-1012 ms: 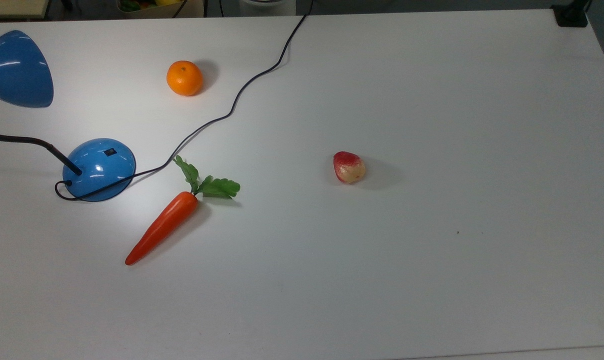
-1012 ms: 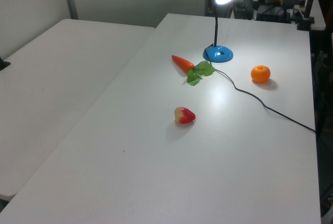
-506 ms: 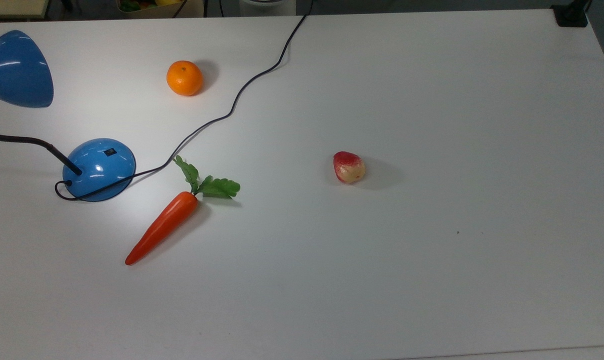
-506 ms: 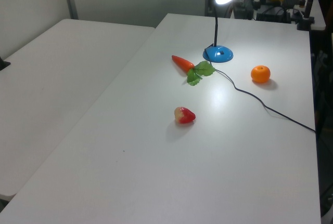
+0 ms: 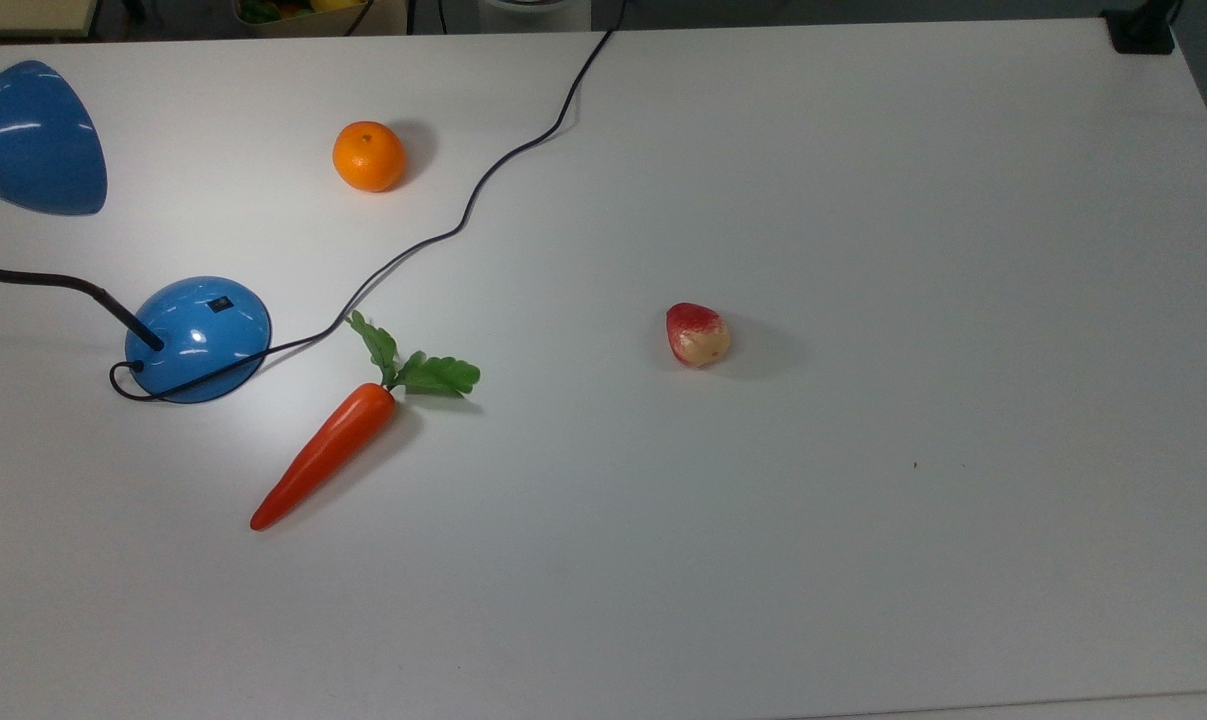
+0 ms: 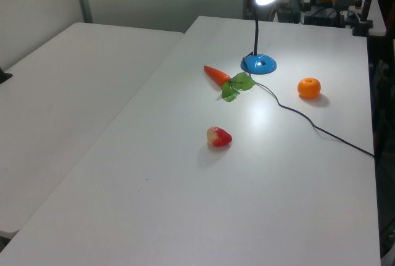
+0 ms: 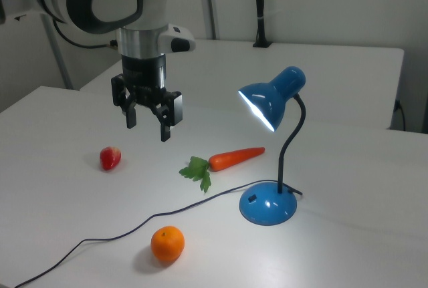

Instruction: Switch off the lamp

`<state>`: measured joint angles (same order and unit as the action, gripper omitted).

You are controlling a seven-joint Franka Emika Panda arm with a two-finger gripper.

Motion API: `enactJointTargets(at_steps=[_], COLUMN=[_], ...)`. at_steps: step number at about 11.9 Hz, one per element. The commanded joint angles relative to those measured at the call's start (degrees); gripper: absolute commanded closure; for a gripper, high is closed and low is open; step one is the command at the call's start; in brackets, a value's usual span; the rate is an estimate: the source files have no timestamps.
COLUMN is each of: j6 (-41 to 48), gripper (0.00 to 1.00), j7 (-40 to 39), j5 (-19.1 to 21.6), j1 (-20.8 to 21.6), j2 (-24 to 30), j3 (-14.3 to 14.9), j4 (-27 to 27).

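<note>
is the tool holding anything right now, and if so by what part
Nothing is held. In the right view the tool hangs open in the air above the table, with an empty gap between its fingers, apart from the lamp.

In the top view's left, the carrot [image 5: 325, 454] lies beside the lamp [image 5: 199, 337].

I have a white tabletop [image 5: 863, 550] under the cameras. On it rests the lamp [image 5: 199, 338], lit, on its blue dome base, its black cord [image 5: 463, 222] snaking off the top view's far edge. An orange [image 5: 368, 156], a carrot [image 5: 328, 453] with green leaves beside the base, and a strawberry [image 5: 697, 334] lie well apart.
</note>
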<state>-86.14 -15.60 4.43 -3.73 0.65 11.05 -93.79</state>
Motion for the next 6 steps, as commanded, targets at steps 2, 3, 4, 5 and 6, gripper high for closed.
enactJointTargets(at_steps=[2, 3, 4, 5, 6], j6=[1.15, 0.97, 0.71, 0.45, -0.16], gripper=[0.74, 0.9, 0.99, 1.0, 1.0], j7=[-3.38, -3.38, -3.29, -2.86, -2.42], j5=[1.11, 1.54, 2.16, 2.6, 2.78], j1=[-2.59, -3.12, -3.73, -4.26, -4.44], j2=[1.19, 1.54, 1.63, 1.63, 1.63], j3=[-0.15, -0.24, -0.33, -0.51, -0.51], j4=[-0.52, -0.61, -0.69, -0.7, -0.87])
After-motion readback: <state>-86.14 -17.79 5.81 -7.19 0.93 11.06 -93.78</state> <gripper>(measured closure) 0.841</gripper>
